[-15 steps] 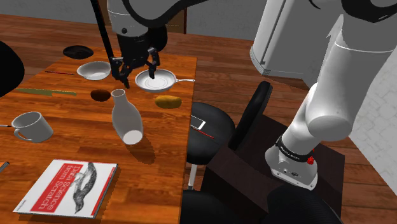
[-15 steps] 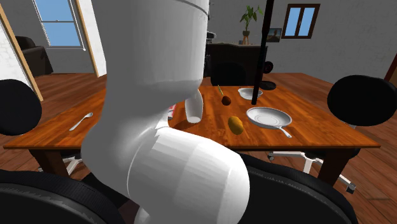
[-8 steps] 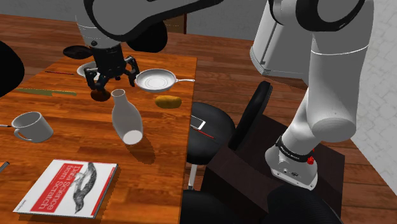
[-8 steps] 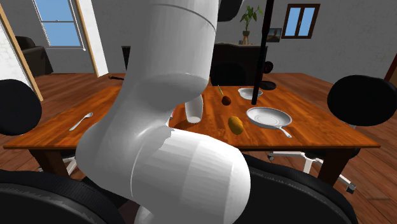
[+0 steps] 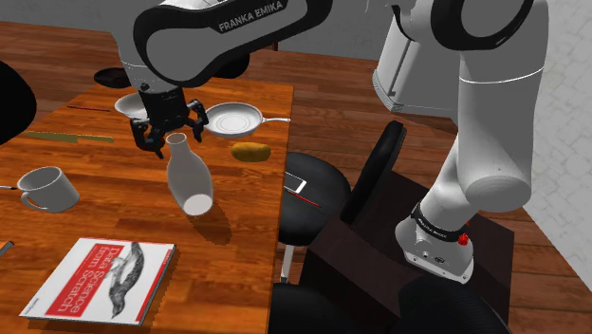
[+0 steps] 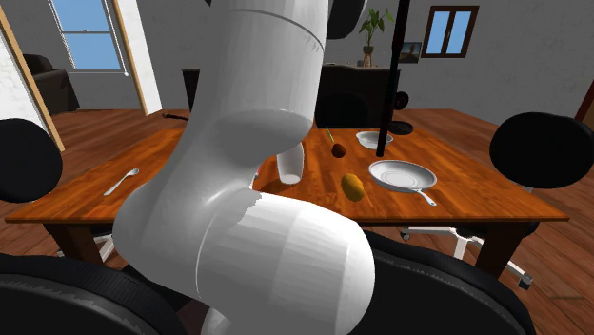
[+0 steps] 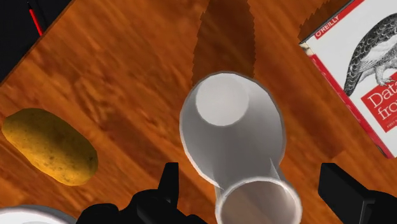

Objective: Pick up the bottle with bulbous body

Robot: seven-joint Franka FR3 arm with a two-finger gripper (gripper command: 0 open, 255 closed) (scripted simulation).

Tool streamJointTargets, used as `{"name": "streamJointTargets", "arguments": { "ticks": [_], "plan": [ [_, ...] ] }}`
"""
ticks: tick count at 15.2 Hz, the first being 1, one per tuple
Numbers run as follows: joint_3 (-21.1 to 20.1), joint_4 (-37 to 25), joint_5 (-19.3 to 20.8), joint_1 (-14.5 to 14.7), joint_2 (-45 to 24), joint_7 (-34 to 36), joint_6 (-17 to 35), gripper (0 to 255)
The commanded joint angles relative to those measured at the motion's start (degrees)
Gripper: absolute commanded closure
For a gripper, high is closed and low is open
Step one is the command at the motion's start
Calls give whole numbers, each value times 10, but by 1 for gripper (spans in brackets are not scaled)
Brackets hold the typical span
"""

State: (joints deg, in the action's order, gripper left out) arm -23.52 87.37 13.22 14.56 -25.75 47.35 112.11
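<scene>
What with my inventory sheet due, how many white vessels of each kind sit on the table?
Bottle: 1
Mug: 1
Bowl: 1
Pan: 1
Total: 4

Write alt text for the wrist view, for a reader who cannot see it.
A white bulbous bottle sits on a wooden table, its neck between the fingers of the open black claw, not clasped. A yellow-brown potato lies to one side, a red-and-white book to the other.
</scene>
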Motion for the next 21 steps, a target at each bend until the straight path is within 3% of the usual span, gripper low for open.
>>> {"name": "streamJointTargets", "arguments": {
  "ticks": [1, 10, 21],
  "plan": [
    [0, 4, 0, -1, 1, 0, 4, 255],
    [0, 2, 0, 0, -1, 1, 3, 255],
    [-4, -64, -8, 4, 13, -9, -75, 255]
  ]
}}
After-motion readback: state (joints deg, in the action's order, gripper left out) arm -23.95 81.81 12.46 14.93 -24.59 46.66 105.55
